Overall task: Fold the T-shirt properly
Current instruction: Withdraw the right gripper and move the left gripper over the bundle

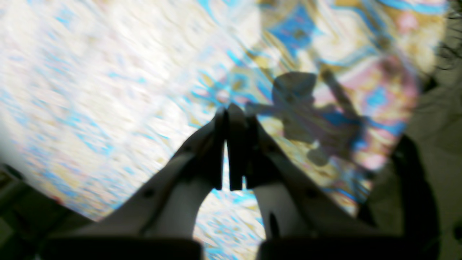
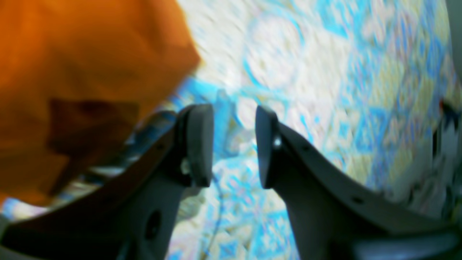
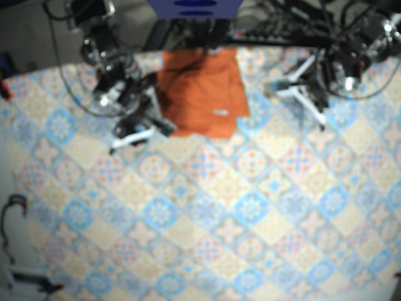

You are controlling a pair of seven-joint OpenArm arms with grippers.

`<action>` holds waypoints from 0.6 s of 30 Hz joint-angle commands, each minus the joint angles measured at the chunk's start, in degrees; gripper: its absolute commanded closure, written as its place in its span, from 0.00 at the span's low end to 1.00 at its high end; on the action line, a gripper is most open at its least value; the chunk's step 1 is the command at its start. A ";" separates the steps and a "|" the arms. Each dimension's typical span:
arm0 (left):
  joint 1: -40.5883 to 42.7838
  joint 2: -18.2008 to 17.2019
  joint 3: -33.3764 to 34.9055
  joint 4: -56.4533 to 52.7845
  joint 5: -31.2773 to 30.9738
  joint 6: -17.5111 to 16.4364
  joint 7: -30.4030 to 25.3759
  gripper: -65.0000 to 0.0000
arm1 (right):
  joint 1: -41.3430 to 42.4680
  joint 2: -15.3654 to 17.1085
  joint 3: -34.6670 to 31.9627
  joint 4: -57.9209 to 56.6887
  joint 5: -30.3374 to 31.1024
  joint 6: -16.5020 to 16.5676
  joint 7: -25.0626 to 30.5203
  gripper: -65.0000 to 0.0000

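Closest to the lens in the left wrist view, my left gripper point(image 1: 234, 115) has its fingers pressed together at the tips, with only a sliver of light showing between them lower down. I see nothing caught in it. It hangs over the cloth point(image 1: 108, 90), a cover patterned with blue, cream and pink tiles, and throws a dark shadow point(image 1: 299, 108) onto it just to one side. That whole picture is blurred.

In the right wrist view my right gripper point(image 2: 232, 122) stands parted, with a clear gap between its two dark pads point(image 2: 198, 144). Only cloth shows through the gap, so it holds nothing. The shirt point(image 2: 79, 72), orange, fills the upper left corner of that view, beyond the left-hand pad and not between the two.

From above, the shirt lies at the far edge of the cloth, near the middle. It is a compact, roughly rectangular patch with a small pale mark near one corner. The right gripper sits just beside the shirt's edge on that view's left; I cannot tell whether it touches. The left gripper is off to the shirt's other side, apart from it.
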 commanded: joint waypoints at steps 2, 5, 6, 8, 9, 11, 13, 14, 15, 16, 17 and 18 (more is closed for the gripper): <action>-1.38 -3.74 4.28 1.68 1.03 0.17 -0.48 1.00 | 0.73 0.29 1.85 -0.10 -0.04 -0.17 0.66 0.70; -4.72 -4.97 12.46 3.00 6.31 -2.55 -0.57 1.00 | 2.75 0.38 2.38 -2.03 -0.04 -0.17 0.84 0.70; -5.51 -5.06 14.83 3.26 8.68 -3.08 -0.57 1.00 | 3.10 0.38 2.65 -3.00 -0.04 -0.17 1.54 0.70; -7.10 -5.06 19.23 3.35 12.55 -3.61 -0.57 1.00 | 3.45 0.38 2.82 -4.84 -0.04 -0.17 3.56 0.70; -7.98 -5.06 20.99 3.35 13.95 -4.05 -0.57 1.00 | 3.45 0.38 2.82 -5.81 -0.04 -0.17 4.36 0.70; -10.70 -4.80 25.21 3.35 16.59 -5.10 -0.57 1.00 | 4.42 0.38 2.91 -8.01 -0.04 -0.17 5.59 0.70; -14.04 -4.62 29.60 3.44 17.82 -5.54 -0.57 1.00 | 4.86 0.20 2.91 -10.12 -0.04 -0.17 6.38 0.70; -15.71 -4.27 31.71 3.44 18.17 -5.54 -0.57 1.00 | 5.03 0.11 2.91 -11.08 -0.04 -0.17 6.73 0.70; -17.56 -3.48 34.09 3.44 18.17 -5.54 -0.57 1.00 | 5.56 0.11 2.91 -11.79 -0.04 -0.17 6.91 0.70; -19.93 -3.04 36.55 3.44 18.09 -5.54 -0.57 1.00 | 6.00 0.02 2.91 -12.49 -0.04 -0.17 7.17 0.70; -22.22 -2.42 39.19 3.44 18.09 -5.54 -0.57 1.00 | 6.44 0.02 2.91 -13.28 -0.04 -0.17 7.34 0.70; -24.24 -2.33 41.56 3.44 18.09 -5.63 -0.57 1.00 | 6.79 0.02 2.91 -13.81 -0.04 -0.17 7.61 0.70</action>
